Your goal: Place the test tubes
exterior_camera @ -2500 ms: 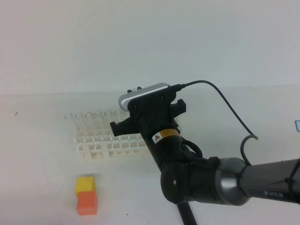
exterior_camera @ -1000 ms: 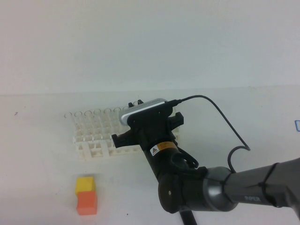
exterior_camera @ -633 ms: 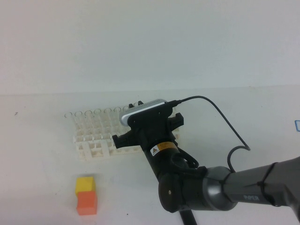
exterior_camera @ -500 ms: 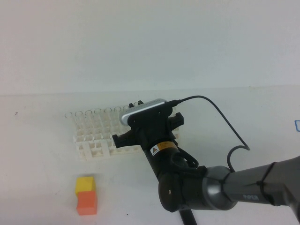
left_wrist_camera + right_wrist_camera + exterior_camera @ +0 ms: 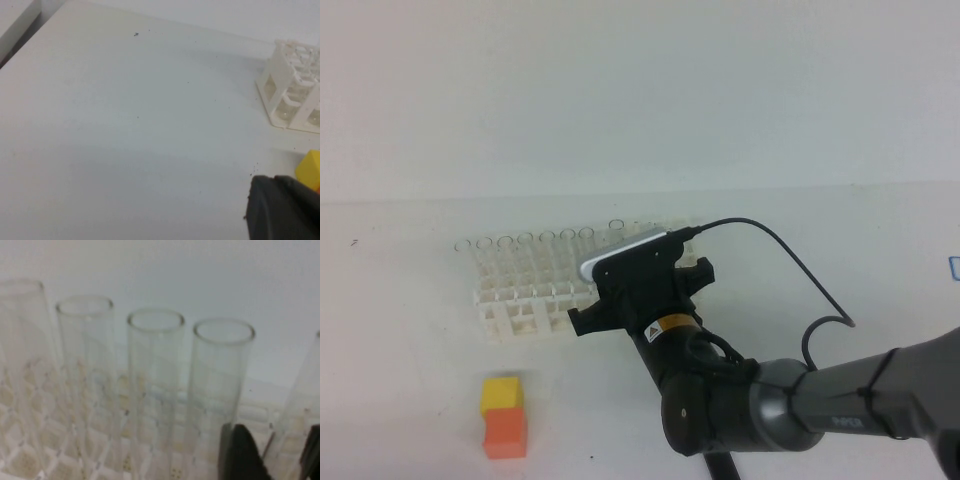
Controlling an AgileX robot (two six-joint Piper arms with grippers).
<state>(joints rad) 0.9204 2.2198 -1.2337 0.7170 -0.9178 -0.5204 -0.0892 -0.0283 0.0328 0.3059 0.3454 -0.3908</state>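
moved since 2.5 s ago: right arm (image 5: 740, 410), wrist sunk lower over the right end of the rack (image 5: 520, 305), and lower again than half a second ago. more tube rims uncovered along the back row. blocks unmoved.

right end effector (image 5: 277, 452): hidden behind its own wrist in the high view. in the right wrist view, two dark fingers (image 5: 242, 455) a little apart, clamped on a clear test tube (image 5: 300, 400) held between them.

test tube, held: at the right end of the rack, next in line after the standing test tubes (image 5: 155, 390), just beside the nearest of them. lower end out of sight.

test tubes, standing: clear glass, upright, mouths up, side by side in the back row of the white lattice rack.

left end effector (image 5: 282, 207): apart from the rack, facing its left end, away from the yellow block. only a dark edge in view; open or closed, cannot tell.

yellow block (image 5: 502, 393): touching the orange block (image 5: 505, 432), on the near left of the bench, in front of the rack and apart from it.

cable (image 5: 790, 250): black, looping from the wrist camera (image 5: 625, 250) off to the right.

bench (image 5: 410, 380): white, matt, a few dark specks.

wall (image 5: 620, 90): plain white, behind the bench.
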